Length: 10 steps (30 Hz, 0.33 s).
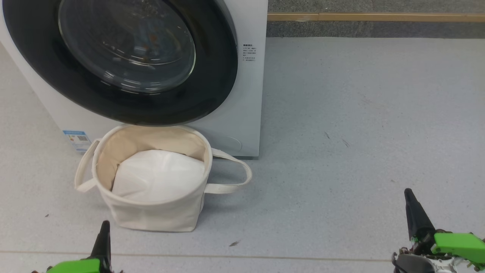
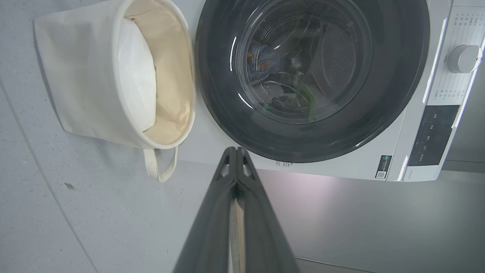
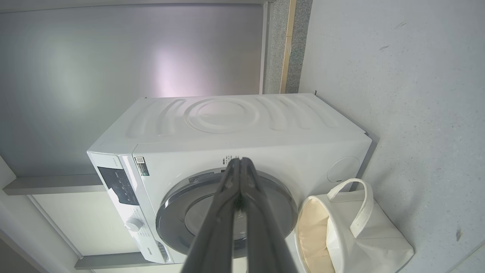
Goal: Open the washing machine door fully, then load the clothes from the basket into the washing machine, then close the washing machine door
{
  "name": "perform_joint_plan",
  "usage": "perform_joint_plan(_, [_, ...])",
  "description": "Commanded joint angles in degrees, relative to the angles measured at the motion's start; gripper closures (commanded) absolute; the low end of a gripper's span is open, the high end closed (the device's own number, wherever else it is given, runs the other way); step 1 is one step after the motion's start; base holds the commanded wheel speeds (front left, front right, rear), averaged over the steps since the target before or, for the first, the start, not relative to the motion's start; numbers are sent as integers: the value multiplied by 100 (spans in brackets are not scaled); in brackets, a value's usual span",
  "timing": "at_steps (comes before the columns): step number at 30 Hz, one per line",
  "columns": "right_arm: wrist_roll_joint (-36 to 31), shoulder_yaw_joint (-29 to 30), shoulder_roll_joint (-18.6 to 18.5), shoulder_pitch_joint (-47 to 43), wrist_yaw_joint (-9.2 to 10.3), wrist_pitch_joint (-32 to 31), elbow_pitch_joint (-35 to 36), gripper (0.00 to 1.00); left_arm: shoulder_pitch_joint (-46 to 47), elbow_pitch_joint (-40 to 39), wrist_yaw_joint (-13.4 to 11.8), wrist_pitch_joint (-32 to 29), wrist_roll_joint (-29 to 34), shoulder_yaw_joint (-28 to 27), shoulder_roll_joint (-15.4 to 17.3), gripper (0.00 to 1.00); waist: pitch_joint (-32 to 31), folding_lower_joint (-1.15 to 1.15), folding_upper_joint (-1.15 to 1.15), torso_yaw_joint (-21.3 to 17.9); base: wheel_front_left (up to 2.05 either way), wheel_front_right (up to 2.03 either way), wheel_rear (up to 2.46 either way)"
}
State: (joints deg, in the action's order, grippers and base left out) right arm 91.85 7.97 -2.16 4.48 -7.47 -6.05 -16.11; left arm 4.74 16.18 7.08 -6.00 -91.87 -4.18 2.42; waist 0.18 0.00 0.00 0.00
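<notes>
Left gripper (image 2: 236, 150) and right gripper (image 3: 240, 159) pressed together; in left wrist view, reflections on the washing machine door (image 2: 398, 94).

The white box-shaped washing machine (image 1: 248, 113) carries a round door (image 1: 216, 83) of glossy black rim and clear glass plus a small blue label sticker (image 1: 77, 138), while the round cream canvas basket (image 1: 151, 218) with a tan lining holds plain white padding (image 1: 159, 178) on speckled pale grey floor (image 1: 360, 132).
</notes>
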Motion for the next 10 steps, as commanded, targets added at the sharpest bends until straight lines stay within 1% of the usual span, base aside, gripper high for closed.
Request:
perform_joint_plan(1, [33, -147, -72, 170, -2, -43, 209, 100, 145, -213, 41, -53, -24, -240, 46, 100, 0, 0, 0, 0, 0, 0, 0])
perform_joint_plan(10, [33, -147, -72, 170, -2, -43, 209, 100, 145, -213, 41, -53, -24, -240, 46, 100, 0, 0, 0, 0, 0, 0, 0])
